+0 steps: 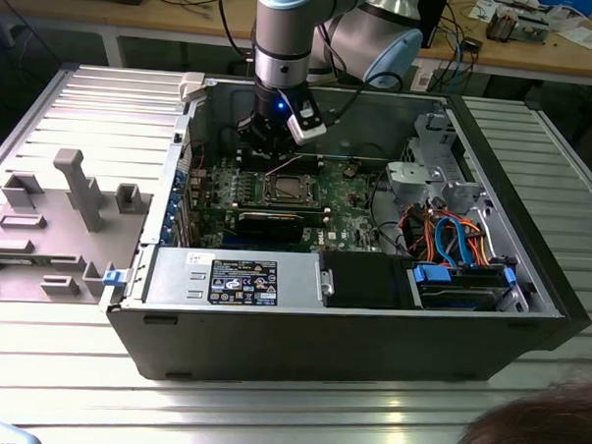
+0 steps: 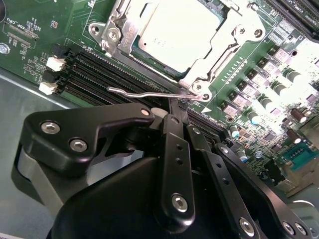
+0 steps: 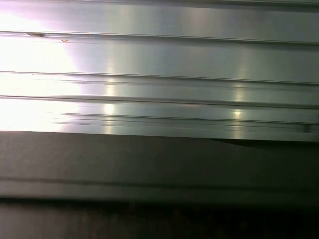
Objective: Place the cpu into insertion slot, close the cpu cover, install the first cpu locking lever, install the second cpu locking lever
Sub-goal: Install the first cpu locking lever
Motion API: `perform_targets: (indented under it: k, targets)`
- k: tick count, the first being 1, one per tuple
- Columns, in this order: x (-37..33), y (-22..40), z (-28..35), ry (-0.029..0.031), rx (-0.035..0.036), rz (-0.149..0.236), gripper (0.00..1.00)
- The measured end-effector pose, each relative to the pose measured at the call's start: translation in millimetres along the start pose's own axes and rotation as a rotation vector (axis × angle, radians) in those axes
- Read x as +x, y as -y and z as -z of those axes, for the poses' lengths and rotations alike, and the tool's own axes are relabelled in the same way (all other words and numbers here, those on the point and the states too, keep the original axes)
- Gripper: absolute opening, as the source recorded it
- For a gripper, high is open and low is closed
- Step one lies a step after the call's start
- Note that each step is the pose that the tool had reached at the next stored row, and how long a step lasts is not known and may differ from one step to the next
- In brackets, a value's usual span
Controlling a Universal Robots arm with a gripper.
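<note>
The gripper (image 2: 174, 112) hangs low inside the open computer case (image 1: 488, 319), at the far edge of the green motherboard (image 1: 350, 219). In the second wrist view its black fingers (image 2: 175, 149) are pressed together, their tips at a thin silvery locking lever (image 2: 144, 93) that stands raised off the board beside the insertion slot (image 2: 197, 82). They do not pinch the wire; at most they merely touch it.

Just past the lever the cpu (image 2: 177, 30) lies flat in the slot, with the cpu cover (image 2: 219, 47) closed around it. Black memory slots (image 2: 94, 74) run right beside the lever, leaving little room on that side.

The exterior view places the socket (image 1: 284, 190) mid-board, the case wall close behind the gripper and a power supply (image 1: 239, 279) nearer the camera. The case sits on a ribbed metal worktop (image 1: 64, 369), whose bright ribs show in the first wrist view.
</note>
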State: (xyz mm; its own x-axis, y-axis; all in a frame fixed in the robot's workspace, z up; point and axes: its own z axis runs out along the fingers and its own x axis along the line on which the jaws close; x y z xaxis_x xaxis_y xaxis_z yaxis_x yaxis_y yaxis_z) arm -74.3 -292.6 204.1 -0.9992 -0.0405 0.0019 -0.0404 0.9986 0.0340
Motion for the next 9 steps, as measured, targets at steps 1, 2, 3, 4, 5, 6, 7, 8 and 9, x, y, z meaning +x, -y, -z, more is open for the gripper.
perform_targets:
  k: [1, 2, 3, 4, 5, 6, 7, 8, 9]
  targets:
    - [0.0, 0.0, -0.1, 0.0000, 0.0000, 0.000, 0.11]
    - [0.0, -0.1, -0.2, 0.0000, 0.0000, 0.000, 0.11]
    - [0.0, -0.2, -0.4, 0.0000, -0.0001, 0.000, 0.11]
    - [0.0, -0.2, -0.4, 0.0000, 0.0000, 0.000, 0.11]
    - [0.0, -0.4, -0.7, 0.0001, -0.0001, 0.000, 0.11]
    - [0.0, -0.6, -0.9, 0.0000, 0.0000, 0.000, 0.11]
    - [0.0, -0.6, -1.0, -0.0001, 0.0001, 0.000, 0.11]
    - [0.0, -0.6, -1.1, -0.0001, 0.0001, 0.000, 0.11]
    - [0.0, -0.6, -1.3, 0.0000, 0.0000, 0.000, 0.11]
